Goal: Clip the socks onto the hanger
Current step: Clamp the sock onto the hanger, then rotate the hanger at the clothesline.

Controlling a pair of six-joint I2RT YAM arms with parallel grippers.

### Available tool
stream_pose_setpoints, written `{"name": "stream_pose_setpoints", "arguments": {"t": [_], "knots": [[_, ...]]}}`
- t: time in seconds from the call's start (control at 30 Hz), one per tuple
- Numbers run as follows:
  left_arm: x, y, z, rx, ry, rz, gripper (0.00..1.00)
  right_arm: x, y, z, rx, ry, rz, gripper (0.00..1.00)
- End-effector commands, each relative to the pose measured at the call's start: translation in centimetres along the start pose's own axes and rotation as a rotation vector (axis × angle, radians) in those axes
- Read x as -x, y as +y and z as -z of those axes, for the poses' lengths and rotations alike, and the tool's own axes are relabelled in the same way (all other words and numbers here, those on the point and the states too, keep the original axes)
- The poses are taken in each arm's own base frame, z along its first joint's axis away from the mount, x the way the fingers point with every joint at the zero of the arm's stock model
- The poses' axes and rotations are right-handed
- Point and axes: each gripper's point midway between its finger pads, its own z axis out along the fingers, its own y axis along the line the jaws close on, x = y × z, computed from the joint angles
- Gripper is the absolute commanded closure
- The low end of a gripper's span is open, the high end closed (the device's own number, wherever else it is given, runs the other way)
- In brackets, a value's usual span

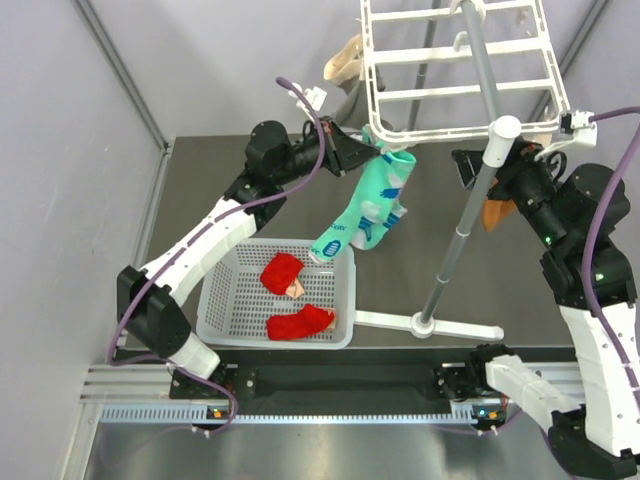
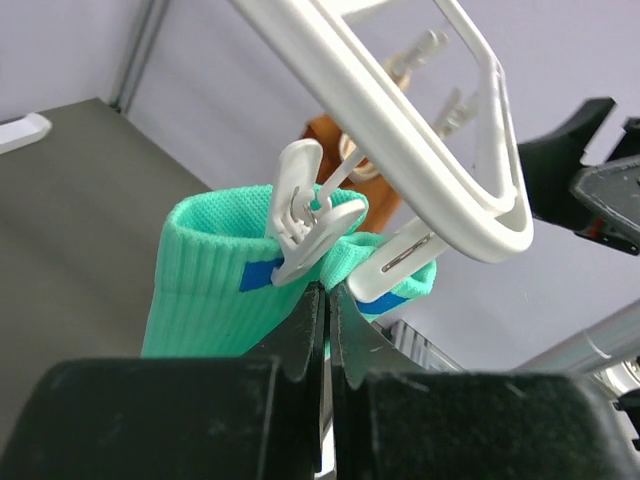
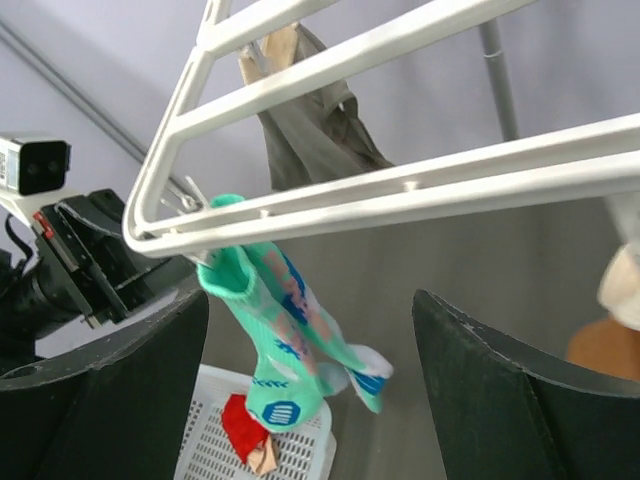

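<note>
Left claw tips together at cuff of the mint socks, just under a hanger clip; pinch unclear. Right claw spread apart, facing them, pole beside it. Red socks in basket below.

A white plastic frame hanger is standing on a tall grey pole. Two mint-green socks with white and blue patches are dangling from clips at its near left corner, cuffs up. Two red socks with tan toes are lying apart in a white basket.
</note>
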Motion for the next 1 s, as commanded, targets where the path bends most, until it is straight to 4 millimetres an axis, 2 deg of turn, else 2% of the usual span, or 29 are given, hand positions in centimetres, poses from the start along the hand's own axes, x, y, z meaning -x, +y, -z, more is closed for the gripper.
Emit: {"name": "stream_pose_setpoints", "arguments": {"t": [0.0, 0.23, 0.27, 0.33, 0.5, 0.63, 0.67, 0.77, 0.97], "knots": [[3.4, -0.9, 1.2, -0.003, -0.076, -0.016, 1.00, 1.4, -0.7, 1.2, -0.075, -0.037, 0.008, 0.19], [5.8, 1.3, 3.5, 0.123, -0.132, -0.034, 1.00, 3.4, 0.3, 3.0, -0.069, -0.069, 0.008, 0.26], [6.5, 1.7, 4.0, 0.149, -0.153, -0.039, 1.00, 4.6, 0.3, 3.2, -0.089, -0.096, 0.017, 0.26], [6.8, 2.9, 4.6, 0.193, -0.170, -0.033, 1.00, 5.1, 0.3, 3.5, -0.102, -0.103, 0.028, 0.27], [8.8, 3.3, 5.7, 0.230, -0.214, -0.071, 1.00, 8.7, 1.2, 5.0, -0.113, -0.197, 0.053, 0.35], [10.6, 4.0, 6.3, 0.246, -0.227, -0.080, 1.00, 11.2, 1.3, 5.1, -0.153, -0.244, 0.088, 0.41], [11.1, 3.9, 6.4, 0.246, -0.236, -0.086, 1.00, 10.6, 0.8, 4.0, -0.173, -0.206, 0.098, 0.41], [12.3, 4.2, 6.9, 0.261, -0.261, -0.104, 1.00, 10.8, 0.8, 3.0, -0.176, -0.188, 0.129, 0.39], [15.3, 5.9, 8.5, 0.270, -0.380, -0.040, 1.00, 11.5, 0.4, 2.3, -0.205, -0.192, 0.157, 0.35]]}}
